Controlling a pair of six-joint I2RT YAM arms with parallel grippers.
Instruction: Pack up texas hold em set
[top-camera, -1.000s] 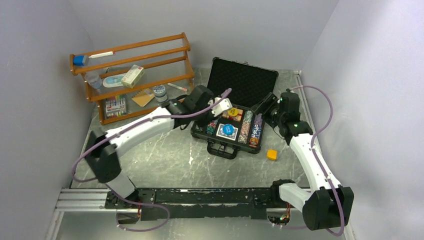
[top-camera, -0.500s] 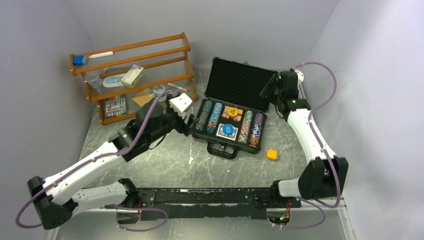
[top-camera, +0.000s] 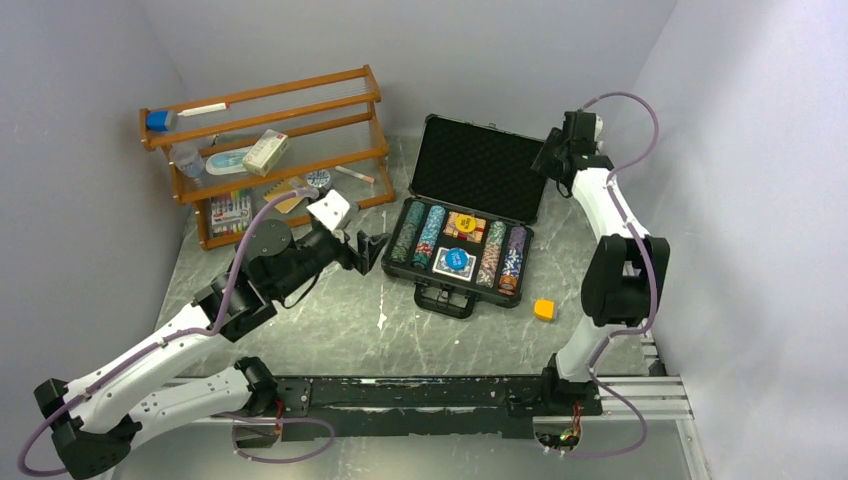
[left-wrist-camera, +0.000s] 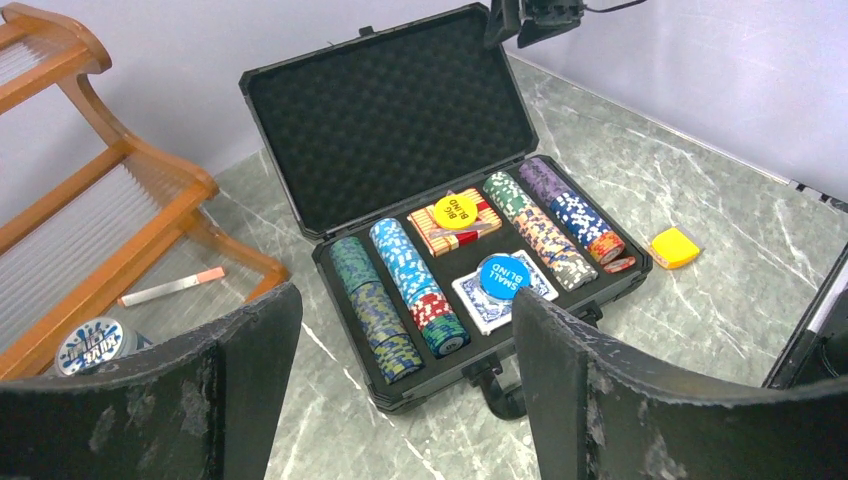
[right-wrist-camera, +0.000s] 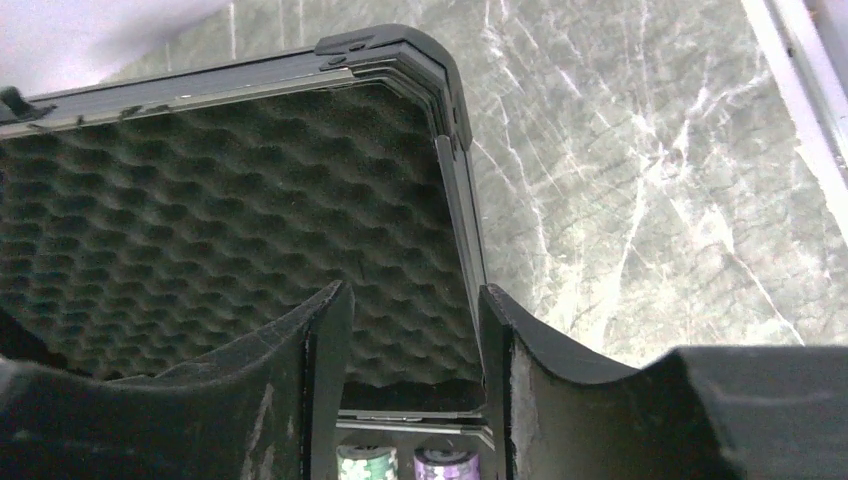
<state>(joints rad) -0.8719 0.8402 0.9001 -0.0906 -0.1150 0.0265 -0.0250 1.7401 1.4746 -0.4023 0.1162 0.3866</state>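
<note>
The black case lies open mid-table, its foam-lined lid upright. Its tray holds rows of striped poker chips, a red card deck under a yellow button and a blue deck under a blue "small blind" button. The handle faces the near side. My left gripper is open and empty, just left of the case; it also shows in the left wrist view. My right gripper is half open and closing at the lid's top right corner, and the lid's right edge shows between its fingers.
An orange wooden rack with boxes, pens and a round tin stands at the back left. A small orange cube lies right of the case. Grey walls close in on the left, back and right.
My left arm has drawn back from over the case to its left side. My right arm has swung from the case's right side up to the lid's far right corner.
</note>
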